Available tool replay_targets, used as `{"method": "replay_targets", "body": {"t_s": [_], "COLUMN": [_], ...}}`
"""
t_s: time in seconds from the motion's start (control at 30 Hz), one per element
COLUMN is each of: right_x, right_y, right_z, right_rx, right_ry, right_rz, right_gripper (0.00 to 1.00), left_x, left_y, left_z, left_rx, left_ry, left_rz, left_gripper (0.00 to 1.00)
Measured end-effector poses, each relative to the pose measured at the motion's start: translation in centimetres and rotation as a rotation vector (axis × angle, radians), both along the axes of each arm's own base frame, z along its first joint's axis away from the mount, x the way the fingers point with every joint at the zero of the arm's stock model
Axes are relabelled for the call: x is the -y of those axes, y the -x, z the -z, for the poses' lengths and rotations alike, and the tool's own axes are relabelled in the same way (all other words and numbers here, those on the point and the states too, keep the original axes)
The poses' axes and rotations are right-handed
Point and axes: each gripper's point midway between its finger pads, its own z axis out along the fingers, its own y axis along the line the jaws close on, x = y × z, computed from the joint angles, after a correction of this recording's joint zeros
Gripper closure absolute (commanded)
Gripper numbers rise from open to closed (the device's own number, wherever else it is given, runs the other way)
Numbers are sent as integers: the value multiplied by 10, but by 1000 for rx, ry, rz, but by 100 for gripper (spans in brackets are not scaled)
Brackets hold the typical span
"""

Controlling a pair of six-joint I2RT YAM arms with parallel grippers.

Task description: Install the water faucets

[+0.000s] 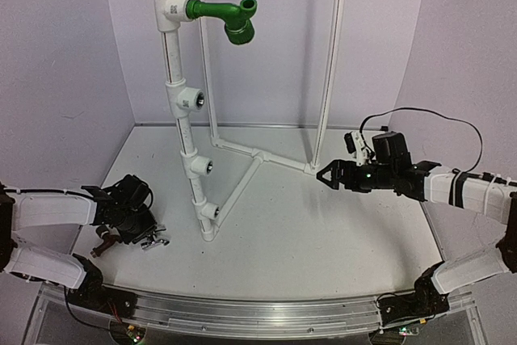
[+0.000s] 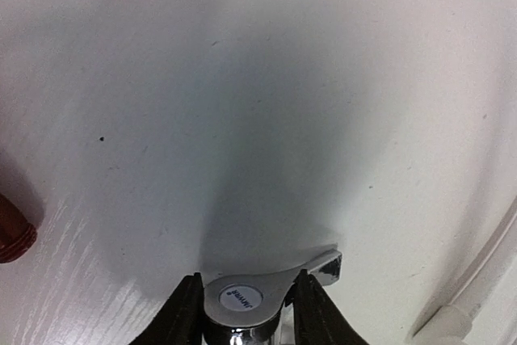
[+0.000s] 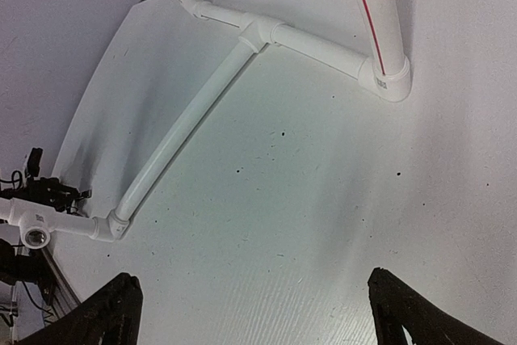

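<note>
At the near left of the table (image 1: 323, 264), your left gripper (image 2: 247, 279) is clamping the chrome faucet (image 1: 153, 241). One finger is pressing each side of its body just under the lever handle, which is pointing right. The reddish-brown faucet (image 1: 103, 242) is lying just left of it on the tabletop, apart from the fingers. Farther back on the right, your right gripper (image 3: 252, 280) is hovering above the table with its jaws spread wide, gripping nothing and facing the white pipe frame (image 1: 234, 191). At the far top, the green faucet (image 1: 226, 15) is sticking out of the upright pipe's highest tee (image 1: 168, 4).
</note>
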Motion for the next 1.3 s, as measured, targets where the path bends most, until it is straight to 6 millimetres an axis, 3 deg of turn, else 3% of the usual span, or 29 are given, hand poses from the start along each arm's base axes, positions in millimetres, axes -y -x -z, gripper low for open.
{"method": "replay_targets", "body": {"t_s": [0.23,0.4,0.57,0.8,0.9,1.0,1.13,1.3], "right_x": [-16,-37,-71,-122,-141,-158,-176,-189], "right_y": [4,4,-2,-9,-15,-22,-29,-29], "right_z": [15,32,31,18,10,3,-5,-10], "right_rx": [-38,-93,-118,-127,-121,-113,-92,-64], "right_ry": [7,-1,-59,-182,-239,-288,-322,-349], "right_rz": [-32,-65,-118,-193,-218,-240,-269,-297], "right_gripper": [3,4,5,9,13,18,23,33], "left_x": [2,5,24,65,87,123,173,216], "left_y": [-10,-24,-60,-134,-166,-183,-188,-170], "left_z": [-16,-39,-82,-157,-173,-182,-183,-181], "left_rx": [79,173,349,633,708,745,756,740], "left_ry": [-8,-29,-22,105,179,296,417,525], "left_rz": [55,118,207,351,428,553,698,800], "left_gripper": [99,100,100,100,100,100,100,100]}}
